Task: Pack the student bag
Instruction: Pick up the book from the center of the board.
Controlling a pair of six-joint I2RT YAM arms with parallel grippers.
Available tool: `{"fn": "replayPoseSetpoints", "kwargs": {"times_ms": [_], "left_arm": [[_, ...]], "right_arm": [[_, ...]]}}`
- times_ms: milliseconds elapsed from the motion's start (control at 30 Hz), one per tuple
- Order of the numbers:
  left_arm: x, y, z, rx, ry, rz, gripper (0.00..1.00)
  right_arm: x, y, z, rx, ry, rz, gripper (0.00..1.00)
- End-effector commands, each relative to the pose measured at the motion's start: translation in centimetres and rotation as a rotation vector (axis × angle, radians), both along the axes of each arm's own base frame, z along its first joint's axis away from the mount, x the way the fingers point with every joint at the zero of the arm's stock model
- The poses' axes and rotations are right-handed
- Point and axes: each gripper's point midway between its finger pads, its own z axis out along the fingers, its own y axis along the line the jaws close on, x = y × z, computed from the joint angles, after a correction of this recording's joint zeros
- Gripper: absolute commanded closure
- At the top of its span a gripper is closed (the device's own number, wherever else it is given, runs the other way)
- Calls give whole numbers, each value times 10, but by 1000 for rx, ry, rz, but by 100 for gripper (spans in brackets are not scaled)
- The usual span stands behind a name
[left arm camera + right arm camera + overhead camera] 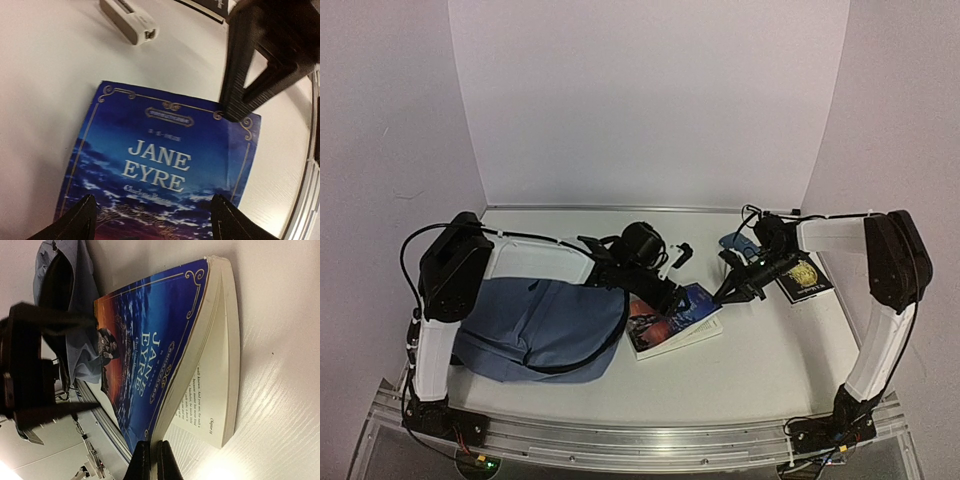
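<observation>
Bag: student bag point(535, 335) slumps flat at the near left of the worktop point(760, 370). Its dark zip mouth is turned toward the book just beside it, likely so the book can slide straight in.
Book: Jane Eyre paperback point(160, 165) lies face up just right of the bag, with its upper leaves raised off the lower ones.
Grip: right fingers point(142, 462) are clenched tight at one corner and appear to pinch the cover and top pages. I judge this lifts an edge for the other arm.
Waiting: left fingers point(80, 222) are spread wide and released, astride the cover, holding nothing.
Left reach: left arm point(450, 280) has its elbow high at far left and its forearm crossing above the bag.
Right reach: right arm point(890, 260) is folded at far right, forearm stretched leftward, wrist low.
Beyond: dark booklet point(805, 275) lies near that forearm.
</observation>
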Motion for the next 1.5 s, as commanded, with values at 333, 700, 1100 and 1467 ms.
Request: {"fn": "replayPoseSetpoints", "kwargs": {"times_ms": [333,700,1100,1467], "left_arm": [[-27,-49,4,126,-415,-4,20],[-9,-46,-6,246,-533,132,58],[-17,-7,36,173,-578,230,100],[-29,17,96,-18,-615,269,100]], "right_arm": [[6,11,38,98,-49,-38,100],[3,10,37,93,-42,-55,100],[10,-18,37,39,-105,-112,2],[8,-8,17,117,17,-141,2]]}}
